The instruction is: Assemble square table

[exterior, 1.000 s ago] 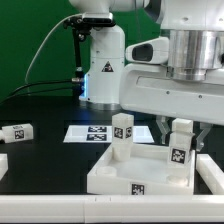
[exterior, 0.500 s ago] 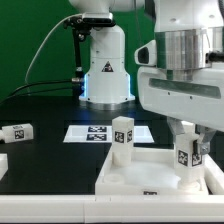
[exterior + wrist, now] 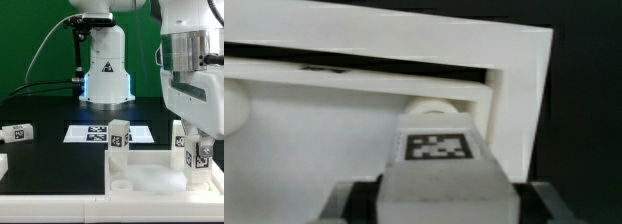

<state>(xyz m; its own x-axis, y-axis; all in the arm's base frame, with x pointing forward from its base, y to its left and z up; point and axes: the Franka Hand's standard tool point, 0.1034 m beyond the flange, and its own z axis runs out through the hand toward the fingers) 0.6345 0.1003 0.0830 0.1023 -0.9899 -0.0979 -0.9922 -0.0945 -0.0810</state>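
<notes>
The white square tabletop (image 3: 150, 180) lies low in the exterior view, rims up. One white tagged leg (image 3: 120, 137) stands upright at its far corner on the exterior view's left. My gripper (image 3: 191, 142) is shut on a second tagged leg (image 3: 188, 160), held upright at the tabletop's near corner on the exterior view's right. In the wrist view this leg (image 3: 441, 150) sits between my dark fingers (image 3: 356, 200), its round end over the tabletop's inner corner (image 3: 349, 110). A third leg (image 3: 15, 132) lies loose on the black table at the exterior view's left.
The marker board (image 3: 90, 132) lies flat behind the tabletop. The robot base (image 3: 105, 65) stands at the back. Another white part (image 3: 2, 160) shows at the exterior view's left edge. A green backdrop lies behind.
My gripper has moved to the exterior view's right with the leg in it. The tabletop and its standing leg have turned and slid a little nearer the exterior camera.
</notes>
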